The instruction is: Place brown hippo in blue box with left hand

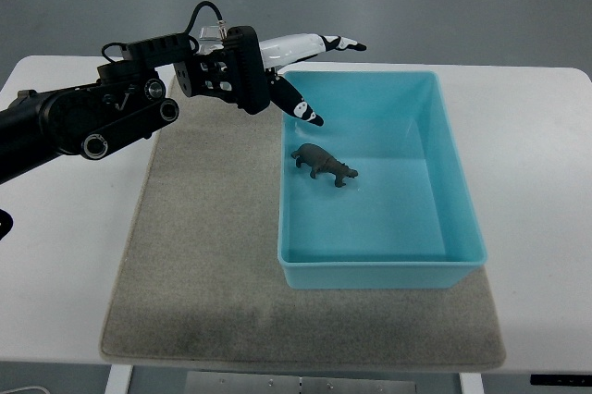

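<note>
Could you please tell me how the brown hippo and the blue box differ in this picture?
The brown hippo is dark and small; the blue box is light turquoise and far larger. The hippo is a legged figure, the box an open rectangular tray. The hippo lies inside; the box rests on the mat.

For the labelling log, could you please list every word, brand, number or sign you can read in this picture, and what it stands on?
None: no readable text anywhere in the top view.
Left robot hand: black and white patches on the fingers, a pattern, not letters.
Box: plain, no print.
Hippo: no markings.
Mat and table: no print.
Table frame at the lower right edge: small marks, too small to read.
</note>
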Tool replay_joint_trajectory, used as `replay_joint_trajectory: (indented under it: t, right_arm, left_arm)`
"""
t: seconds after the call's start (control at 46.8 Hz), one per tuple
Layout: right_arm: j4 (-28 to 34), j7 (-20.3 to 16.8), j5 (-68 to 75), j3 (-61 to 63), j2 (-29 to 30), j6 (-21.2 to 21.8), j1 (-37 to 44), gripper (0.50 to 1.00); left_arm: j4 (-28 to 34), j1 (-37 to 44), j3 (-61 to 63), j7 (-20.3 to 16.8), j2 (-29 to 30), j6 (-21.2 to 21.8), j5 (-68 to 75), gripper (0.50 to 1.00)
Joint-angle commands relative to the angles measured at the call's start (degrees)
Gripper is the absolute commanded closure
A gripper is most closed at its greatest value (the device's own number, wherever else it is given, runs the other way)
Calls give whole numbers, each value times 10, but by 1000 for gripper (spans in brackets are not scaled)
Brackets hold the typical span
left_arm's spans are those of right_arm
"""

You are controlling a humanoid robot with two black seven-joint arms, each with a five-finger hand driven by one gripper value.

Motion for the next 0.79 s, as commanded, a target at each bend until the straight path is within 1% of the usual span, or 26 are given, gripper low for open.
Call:
replay_joint_trajectory:
  t: [0.0,0.107,0.257,0.428,0.663,0.77]
  right_arm:
    - [0,0,0,0,0,0,0,564]
    - [0,0,0,0,0,0,0,564]
    - [0,0,0,0,0,0,0,564]
    - [0,0,0,0,0,0,0,564]
    - [0,0,0,0,0,0,0,564]
    - [0,0,0,0,0,0,0,564]
  left_arm:
    - [18,-2,-2,0,5,14,-31,504]
    - [44,-6,-2,0,17,38,-78,504]
    - [81,-7,-1,0,17,75,-163,504]
    - [88,0,-1,0,17,106,-293,506]
    - [89,0,0,3,17,108,-488,504]
    - [102,0,0,3,15,98,-565,504]
